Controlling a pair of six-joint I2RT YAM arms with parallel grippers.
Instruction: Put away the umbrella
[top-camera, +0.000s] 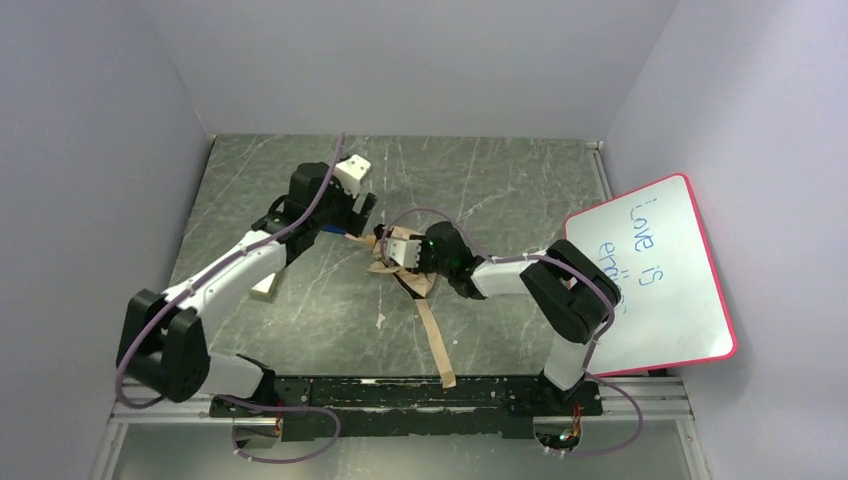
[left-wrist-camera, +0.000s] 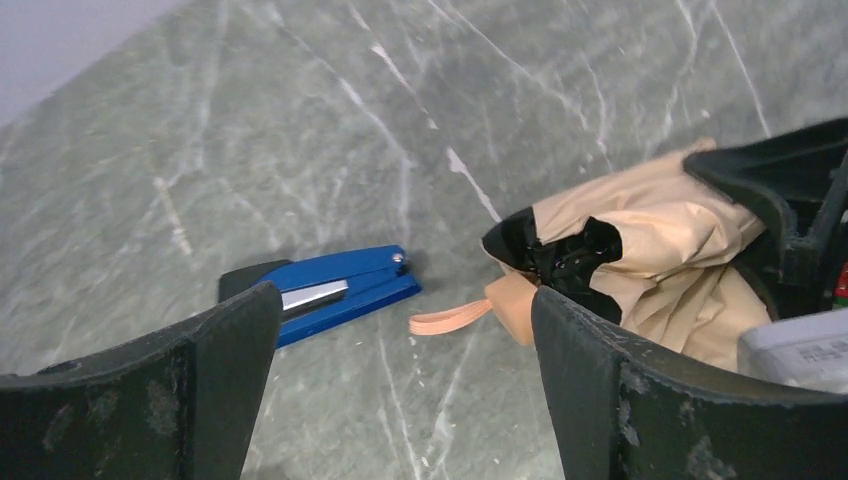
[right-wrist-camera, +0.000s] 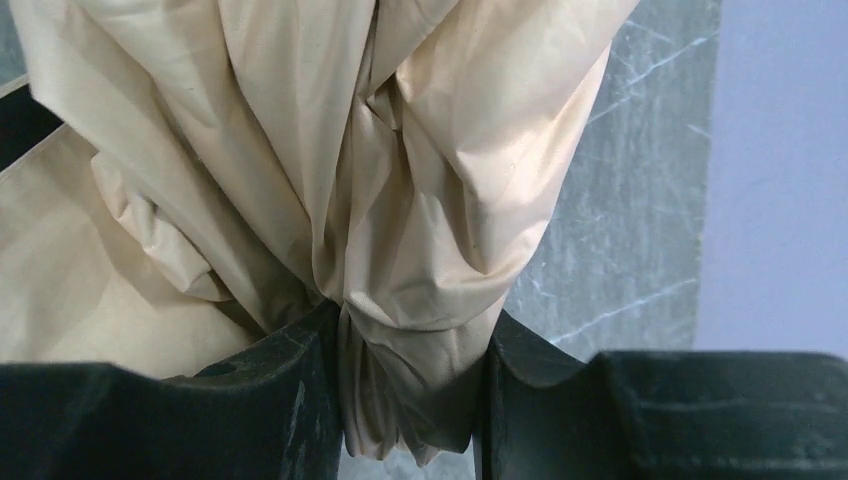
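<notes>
- whiteboard (top-camera: 655, 275) w/ a pink-red rim leans at the right side. blue writing on it says "love is". the 2nd line starts "en", and the rest is hid by the right arm.
- no brand or label can be read on the other things.
- umbrella (top-camera: 398, 262) (left-wrist-camera: 650, 240) (right-wrist-camera: 400, 150): cream-beige cloth, all crumpled & folded, black inside at one end.
- a small beige strap (left-wrist-camera: 450, 318) pokes out by the black end, and a long tan strip (top-camera: 433, 340) runs from the umbrella to the near edge.
- umbrella lies on the grey table (top-camera: 500, 190), abt the middle, btwn the 2 arms.
- right end effector (top-camera: 405, 250) (right-wrist-camera: 410, 400) is pinching a bunch of the umbrella cloth.
- left end effector (top-camera: 360, 215) (left-wrist-camera: 405, 300) is spread wide w/ nothing in it, just beside the black end.
- blue stapler (left-wrist-camera: 330, 295) lies flat on the table near the left end effector.
</notes>
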